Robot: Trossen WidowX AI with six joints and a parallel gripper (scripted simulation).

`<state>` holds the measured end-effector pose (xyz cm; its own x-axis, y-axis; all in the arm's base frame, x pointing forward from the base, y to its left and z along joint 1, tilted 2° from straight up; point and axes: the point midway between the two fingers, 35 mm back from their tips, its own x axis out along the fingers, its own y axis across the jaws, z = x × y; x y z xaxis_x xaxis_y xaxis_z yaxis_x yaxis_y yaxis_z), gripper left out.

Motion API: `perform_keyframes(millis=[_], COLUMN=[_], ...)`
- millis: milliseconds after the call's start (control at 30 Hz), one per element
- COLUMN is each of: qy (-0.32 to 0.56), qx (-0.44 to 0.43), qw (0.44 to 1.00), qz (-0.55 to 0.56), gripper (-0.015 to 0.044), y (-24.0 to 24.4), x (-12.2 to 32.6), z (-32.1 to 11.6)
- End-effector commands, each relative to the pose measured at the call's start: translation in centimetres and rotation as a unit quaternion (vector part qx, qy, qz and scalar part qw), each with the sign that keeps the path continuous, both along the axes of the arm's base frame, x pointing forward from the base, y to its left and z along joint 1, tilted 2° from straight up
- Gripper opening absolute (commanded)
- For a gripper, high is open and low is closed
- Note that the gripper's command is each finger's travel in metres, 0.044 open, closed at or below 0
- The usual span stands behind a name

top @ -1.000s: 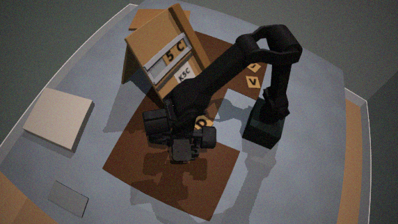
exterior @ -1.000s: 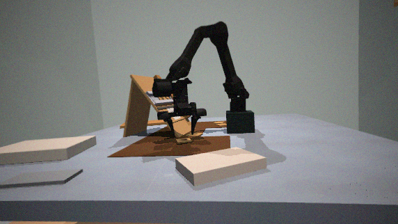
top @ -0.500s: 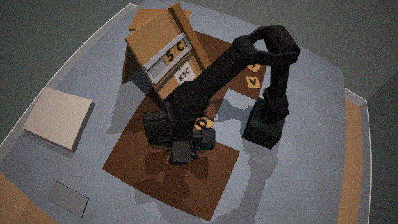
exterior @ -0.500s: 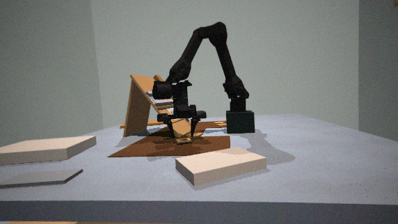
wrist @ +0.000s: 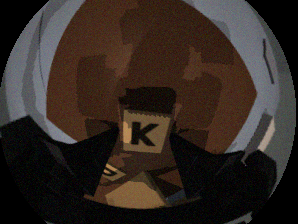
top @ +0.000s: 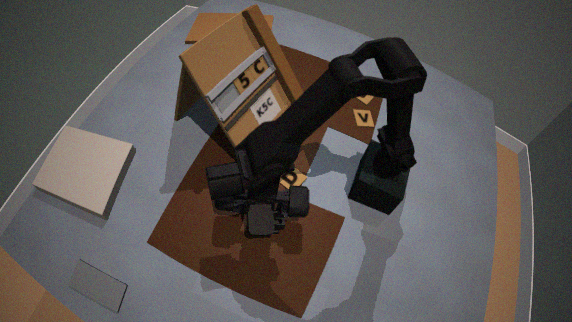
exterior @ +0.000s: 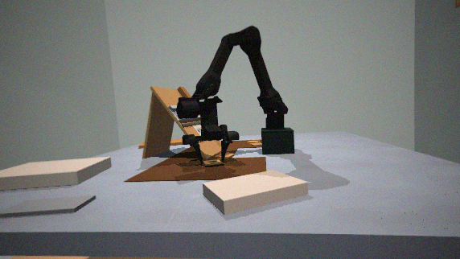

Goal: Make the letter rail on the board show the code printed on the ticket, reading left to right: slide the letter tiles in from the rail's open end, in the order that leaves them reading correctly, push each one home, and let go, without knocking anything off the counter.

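The board (top: 212, 55) (exterior: 158, 121) leans with its letter rail (top: 227, 102) across it. In the top view, tile 5 (top: 243, 81) and tile C (top: 259, 66) sit at the rail's right; its left part is bare. The ticket (top: 265, 107) reads K5C. Tile K (wrist: 145, 134) (exterior: 213, 163) lies face up on the brown mat (top: 175, 222). My gripper (exterior: 213, 162) (wrist: 144, 133) is open and low over tile K, one finger on each side, not closed on it. Tile D (top: 291, 178) (wrist: 112, 171) lies near the board's foot. Tile V (top: 364, 118) and another tile (top: 366, 99), partly hidden by my arm, lie by the arm's base.
A pale block (top: 82, 170) (exterior: 52, 170) and a thin grey slab (top: 99, 286) (exterior: 48, 206) lie left on the counter. Another pale block (exterior: 255, 191) shows in front in the exterior view. An orange-brown piece (top: 205, 27) lies behind the board.
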<state>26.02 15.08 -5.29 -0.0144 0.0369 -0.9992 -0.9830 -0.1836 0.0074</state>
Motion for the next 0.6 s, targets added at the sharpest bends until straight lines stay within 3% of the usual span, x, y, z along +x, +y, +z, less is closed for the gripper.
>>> perform_keyframes(millis=[0, 67, 433, 567], qy=[-0.001, -0.001, -0.001, -0.001], qx=[-0.001, -0.001, -0.001, -0.001], qw=[1.0, 1.0, 1.0, 1.0], qz=[-0.002, -0.002, -0.002, -0.002], gripper=[0.034, 0.0287, 0.0214, 0.0109], y=[-0.03, -0.03, -0.03, 0.0], x=[0.01, 0.01, 0.01, 0.01], z=[-0.05, -0.05, -0.05, 0.34])
